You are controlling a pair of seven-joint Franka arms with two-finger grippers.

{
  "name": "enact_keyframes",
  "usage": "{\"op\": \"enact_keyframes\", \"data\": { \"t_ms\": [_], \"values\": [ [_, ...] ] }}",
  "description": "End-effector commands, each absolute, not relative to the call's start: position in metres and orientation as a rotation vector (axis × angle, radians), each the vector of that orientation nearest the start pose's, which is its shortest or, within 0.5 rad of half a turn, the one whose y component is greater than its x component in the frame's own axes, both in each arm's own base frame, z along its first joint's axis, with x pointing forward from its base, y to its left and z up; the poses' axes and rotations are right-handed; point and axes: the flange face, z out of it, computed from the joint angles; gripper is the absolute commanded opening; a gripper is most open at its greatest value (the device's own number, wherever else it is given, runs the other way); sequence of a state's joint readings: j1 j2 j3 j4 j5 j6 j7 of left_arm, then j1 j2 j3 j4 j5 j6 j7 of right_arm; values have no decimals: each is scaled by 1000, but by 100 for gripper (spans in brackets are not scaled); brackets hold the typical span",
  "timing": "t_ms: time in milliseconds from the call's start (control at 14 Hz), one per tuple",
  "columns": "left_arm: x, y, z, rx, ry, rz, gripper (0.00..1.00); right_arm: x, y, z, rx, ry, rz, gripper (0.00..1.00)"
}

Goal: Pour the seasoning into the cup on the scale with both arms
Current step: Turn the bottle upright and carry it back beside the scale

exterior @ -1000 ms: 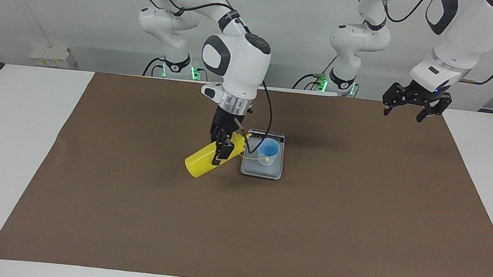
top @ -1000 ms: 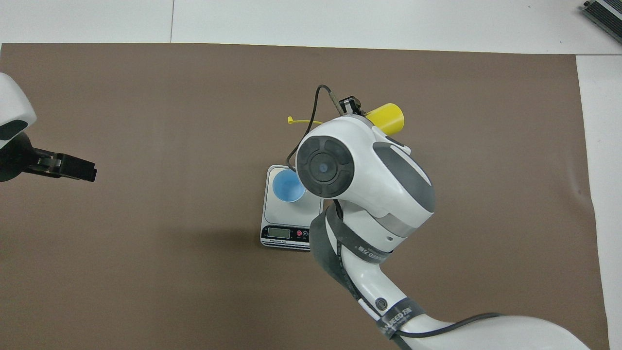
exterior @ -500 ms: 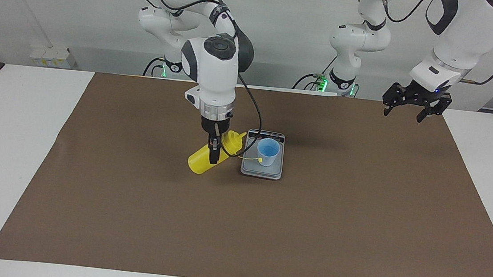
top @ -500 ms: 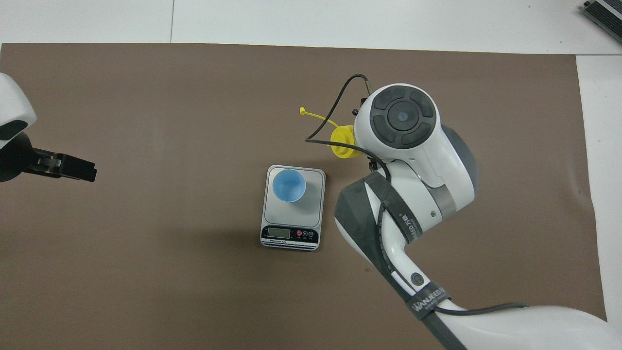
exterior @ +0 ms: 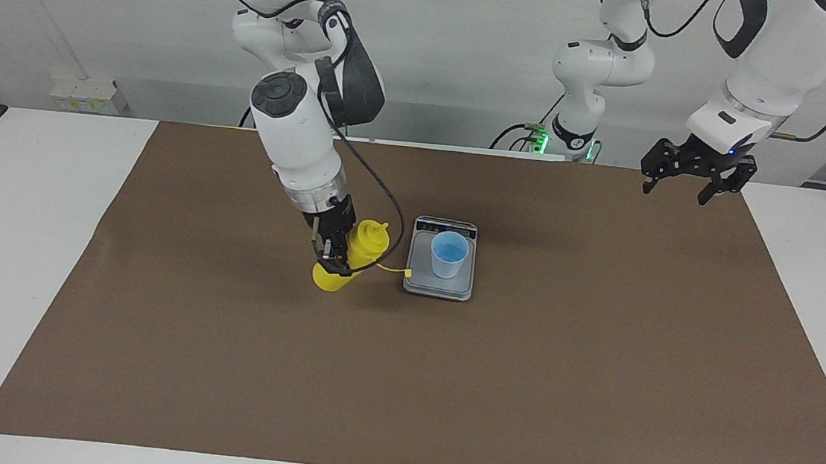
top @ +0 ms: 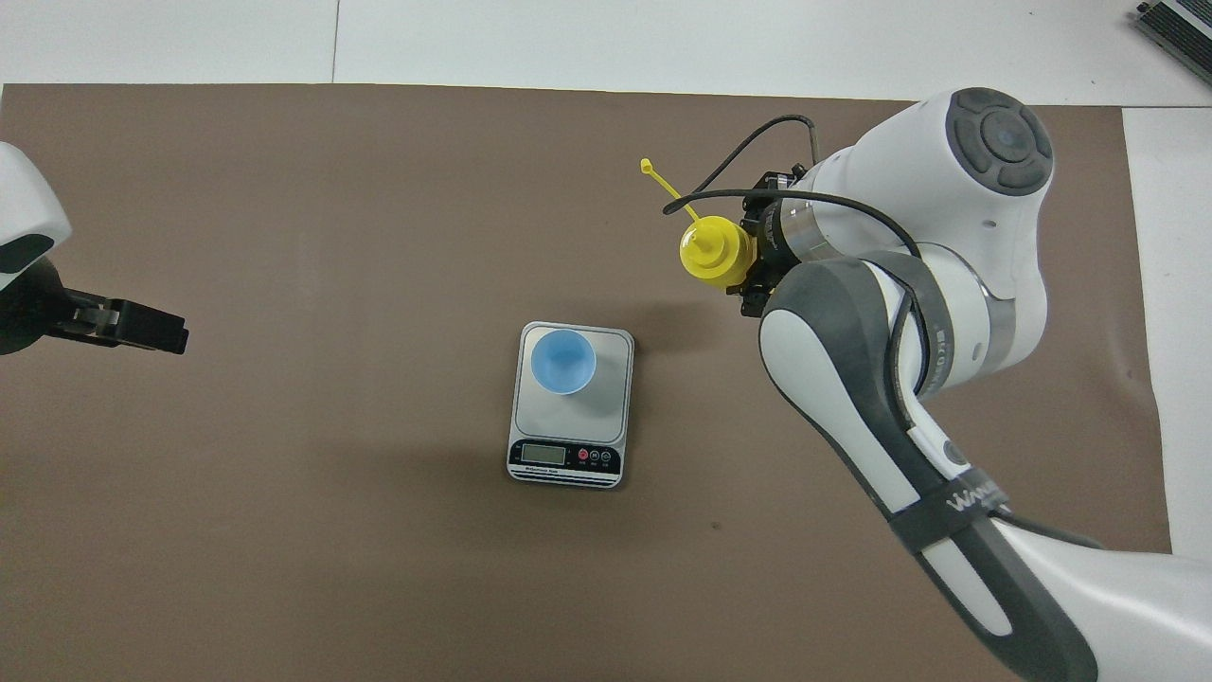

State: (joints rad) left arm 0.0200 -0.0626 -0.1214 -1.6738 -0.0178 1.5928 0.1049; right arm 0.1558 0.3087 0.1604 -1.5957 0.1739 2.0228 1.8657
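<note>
Since a second ago the right gripper point(exterior: 337, 253) has swung the bottle point(exterior: 351, 256) away from the cup point(exterior: 450, 254) and brought it from steeply tipped, nozzle at the cup's rim, to nearly upright, nozzle up; fingers clamped on the bottle's body; bottle now over the brown mat point(exterior: 222, 365) beside the scale point(exterior: 439, 279), toward the right arm's end of the table, its base still well above the mat, in the air; tethered cap point(exterior: 407, 271) hangs off on its strap toward the scale.

Judgement: pouring looks finished or paused; bottle seems on its way to being set down.

Cup stands on the scale, on the part farther from the robots; display strip on the edge nearer them; contents of the cup not readable.

Left gripper point(exterior: 695, 174) waits in the air over the mat's corner at the left arm's end, fingers apart, holding nothing.

Obstructions: none seen between bottle and mat; loose cap strap is in the air, well clear of the scale.
</note>
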Motion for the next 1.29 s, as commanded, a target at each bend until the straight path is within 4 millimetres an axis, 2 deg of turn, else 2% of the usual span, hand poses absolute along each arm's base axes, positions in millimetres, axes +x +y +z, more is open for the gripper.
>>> {"op": "enact_keyframes", "data": {
  "t_ms": [0,143,357,643,1000,1071,1214],
  "values": [
    [529,-56,616,-3135,334,32,100,632,177,475,-1952,2125,279,0],
    [529,-56,616,-3135,334,35,100,637,149,473,-1911,2111,365,0],
    [529,-56,616,-3135,334,35,100,635,128,467,-1926,2089,407,0],
    [529,-56,616,-3135,334,35,100,633,91,458,-1835,2110,478,0],
    [529,-56,616,-3135,337,35,100,626,69,447,-1869,2089,478,0],
    [529,-56,616,-3135,334,35,100,625,52,443,-1840,2106,490,0],
    [529,-56,616,-3135,334,35,100,621,45,442,-1797,2067,540,0]
  ]
}}
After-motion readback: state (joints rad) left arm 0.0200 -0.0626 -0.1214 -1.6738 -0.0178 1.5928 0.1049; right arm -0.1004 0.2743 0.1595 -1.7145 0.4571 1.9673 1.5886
